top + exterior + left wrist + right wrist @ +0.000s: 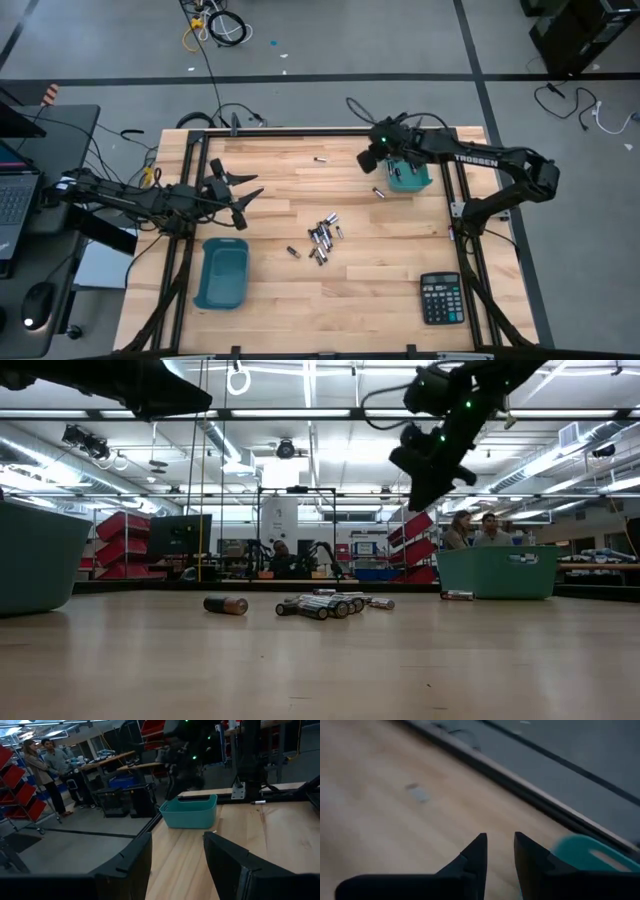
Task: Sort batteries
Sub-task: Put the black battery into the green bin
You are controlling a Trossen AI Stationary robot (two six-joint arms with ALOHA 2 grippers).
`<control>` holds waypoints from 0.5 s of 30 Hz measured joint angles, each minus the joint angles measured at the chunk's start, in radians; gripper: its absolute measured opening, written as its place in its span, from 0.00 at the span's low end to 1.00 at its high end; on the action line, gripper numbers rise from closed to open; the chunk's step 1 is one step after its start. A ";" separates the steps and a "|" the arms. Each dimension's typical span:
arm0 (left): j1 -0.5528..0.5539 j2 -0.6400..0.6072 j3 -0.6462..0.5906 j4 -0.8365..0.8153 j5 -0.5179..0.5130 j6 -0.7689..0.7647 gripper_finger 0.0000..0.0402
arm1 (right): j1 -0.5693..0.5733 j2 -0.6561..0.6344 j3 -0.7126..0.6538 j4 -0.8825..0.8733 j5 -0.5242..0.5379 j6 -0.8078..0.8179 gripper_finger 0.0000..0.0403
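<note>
— Right tool [372, 158]: how does it stand now?

— Its two fingers have a narrow gap between them and nothing is in it. It hangs above the worktop [280, 200], over the far left edge of the right bin [410, 182].

— And the batteries?

— Most of them lie in one heap [322, 238] in the middle of the worktop, touching one another. One single cell [293, 252] lies just to the left of the heap. One loose cell [379, 192] lies just beside the near left corner of the right bin. One far cell [320, 159] lies alone near the far edge.

— Which is closest to the right tool?

— The loose cell. It lies on the near side of the tool, almost under it. I think its long axis is diagonal on the worktop, but it is too small to be sure. The far cell is to the left of the tool, with its long axis about left to right.

— And the heap?

— It lies to the near left of the right tool and to the near right of the left tool [235, 195]. Both are about equally far from it.

— The left tool?

— It is partly open and empty. It waits on the left side, on the far side of the left bin [222, 272].

— So the next pick?

— I judge the right arm is better for the loose cell.
</note>
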 joint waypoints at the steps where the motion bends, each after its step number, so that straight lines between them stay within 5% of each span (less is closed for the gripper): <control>1: 0.000 0.002 0.000 0.000 0.000 0.000 0.45 | 0.009 0.000 0.008 0.000 -0.040 -0.032 0.20; 6: 0.000 0.012 0.000 -0.001 0.000 0.003 0.45 | 0.045 0.000 0.019 -0.001 -0.160 -0.080 0.20; 15: 0.000 0.025 0.000 -0.002 0.000 0.005 0.45 | 0.064 0.000 0.019 -0.001 -0.171 -0.076 0.20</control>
